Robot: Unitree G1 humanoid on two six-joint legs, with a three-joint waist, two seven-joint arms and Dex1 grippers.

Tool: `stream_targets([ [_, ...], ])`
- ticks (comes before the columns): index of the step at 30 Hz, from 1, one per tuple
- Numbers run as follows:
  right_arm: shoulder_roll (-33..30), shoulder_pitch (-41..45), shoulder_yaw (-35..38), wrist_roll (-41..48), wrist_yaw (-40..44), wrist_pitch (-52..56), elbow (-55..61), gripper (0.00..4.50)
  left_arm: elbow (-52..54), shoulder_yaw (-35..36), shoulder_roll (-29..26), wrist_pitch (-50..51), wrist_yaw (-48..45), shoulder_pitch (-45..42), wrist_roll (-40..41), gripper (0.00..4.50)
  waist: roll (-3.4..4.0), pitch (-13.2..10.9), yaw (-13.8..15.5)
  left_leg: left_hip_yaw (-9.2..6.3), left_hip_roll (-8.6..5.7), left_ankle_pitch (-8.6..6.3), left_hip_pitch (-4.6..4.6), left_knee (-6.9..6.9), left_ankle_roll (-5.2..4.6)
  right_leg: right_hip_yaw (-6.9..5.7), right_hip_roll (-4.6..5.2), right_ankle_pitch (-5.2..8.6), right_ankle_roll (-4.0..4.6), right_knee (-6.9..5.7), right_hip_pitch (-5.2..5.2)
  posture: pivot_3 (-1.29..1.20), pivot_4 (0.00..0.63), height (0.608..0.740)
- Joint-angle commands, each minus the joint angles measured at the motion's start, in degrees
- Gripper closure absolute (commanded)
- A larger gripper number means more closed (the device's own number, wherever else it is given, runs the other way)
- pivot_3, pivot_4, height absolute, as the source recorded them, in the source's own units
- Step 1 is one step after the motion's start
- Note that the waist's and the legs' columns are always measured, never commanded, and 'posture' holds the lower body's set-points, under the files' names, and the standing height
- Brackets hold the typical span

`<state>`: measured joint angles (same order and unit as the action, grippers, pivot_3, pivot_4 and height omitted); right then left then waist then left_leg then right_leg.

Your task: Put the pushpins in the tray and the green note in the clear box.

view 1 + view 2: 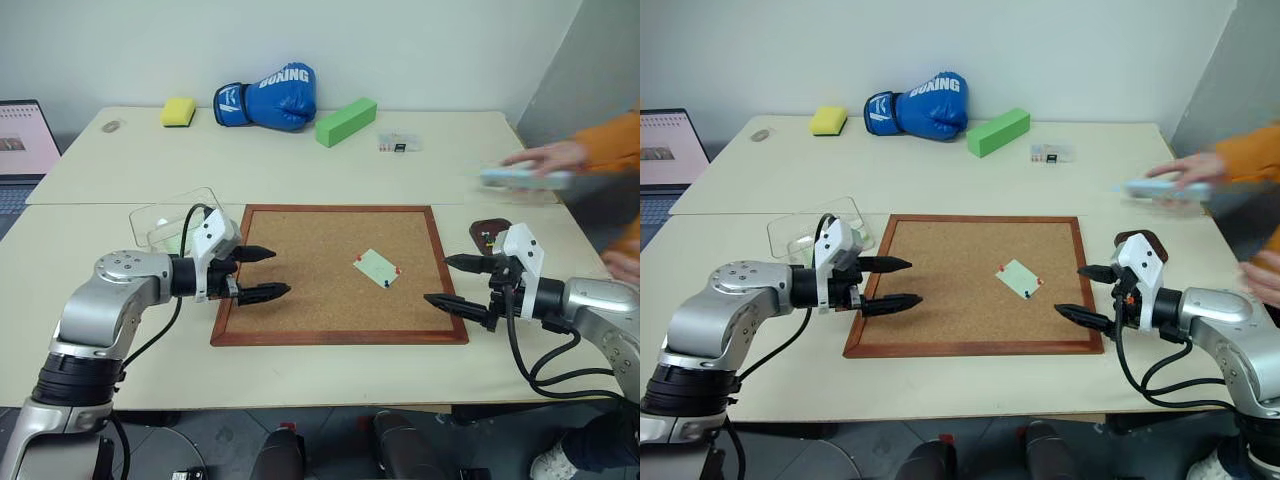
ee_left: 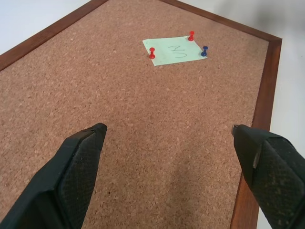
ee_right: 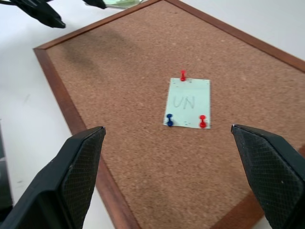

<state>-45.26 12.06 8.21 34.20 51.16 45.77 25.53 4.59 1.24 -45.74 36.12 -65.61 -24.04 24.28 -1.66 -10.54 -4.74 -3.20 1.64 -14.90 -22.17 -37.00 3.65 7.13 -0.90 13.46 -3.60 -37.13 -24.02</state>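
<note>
Both tools, left (image 1: 264,274) and right (image 1: 455,283), are hovering with fingers apart. Three pins (image 3: 183,75) are holding the note (image 3: 188,102) on the board (image 1: 300,300); wide fingers risk missing pins or tearing paper.

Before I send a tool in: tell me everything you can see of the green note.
The green note is a small pale mint-green paper slip, thin and flat, with handwritten marks in the middle. It lies turned at an angle on the cork board, right of the board's centre. Three pushpins stand in it: two red and one dark blue, at three of its corners; the fourth corner has none. Nothing else touches it. Both tools are well clear of it.
</note>
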Motion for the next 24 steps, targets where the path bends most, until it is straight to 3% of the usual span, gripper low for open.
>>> stream_targets([
  [1, -0.82, 0.97, 1.53, 1.26, -0.72, 0.10, 1.89, 0.02, 1.55, -0.73, -0.57, -1.33, -0.15, -0.89, -0.35, 0.00, 0.00, 0.00, 0.02, 0.00, 0.00, 0.00, 0.00, 0.00, 0.00, 0.00, 0.00, 0.00, 0.00, 0.00, 0.00, 0.00, 0.150, 0.740],
  [20, -0.86, 0.82, 1.01, 1.41, -3.67, -0.66, 2.53, 0.02, -3.79, -2.07, 2.23, -4.59, 1.12, -4.81, -1.18, 0.00, 0.00, 0.00, 0.13, -0.01, 0.00, 0.00, -0.04, -0.03, 0.00, -0.01, 0.00, -0.01, -0.01, -0.04, -0.02, 0.00, 0.150, 0.740],
  [21, -0.48, 1.29, 0.34, 0.68, -4.34, -1.17, 2.36, 0.00, -4.22, -1.98, 2.73, -5.02, 1.58, -5.14, -1.40, 0.37, 0.00, 0.00, 0.13, 0.00, 0.00, 0.00, -0.04, -0.04, 0.00, 0.00, 0.00, -0.01, -0.01, -0.05, -0.02, 0.00, 0.150, 0.740],
  [24, 1.73, 3.25, -1.83, -1.55, -7.26, -2.37, 1.02, 0.00, -4.98, -1.72, 3.94, -6.20, 2.37, -5.28, -1.50, 0.85, 0.00, 0.00, 0.05, -0.01, 0.00, 0.00, -0.04, -0.05, 0.00, 0.00, 0.00, -0.01, -0.01, -0.08, -0.02, 0.00, 0.150, 0.740],
])
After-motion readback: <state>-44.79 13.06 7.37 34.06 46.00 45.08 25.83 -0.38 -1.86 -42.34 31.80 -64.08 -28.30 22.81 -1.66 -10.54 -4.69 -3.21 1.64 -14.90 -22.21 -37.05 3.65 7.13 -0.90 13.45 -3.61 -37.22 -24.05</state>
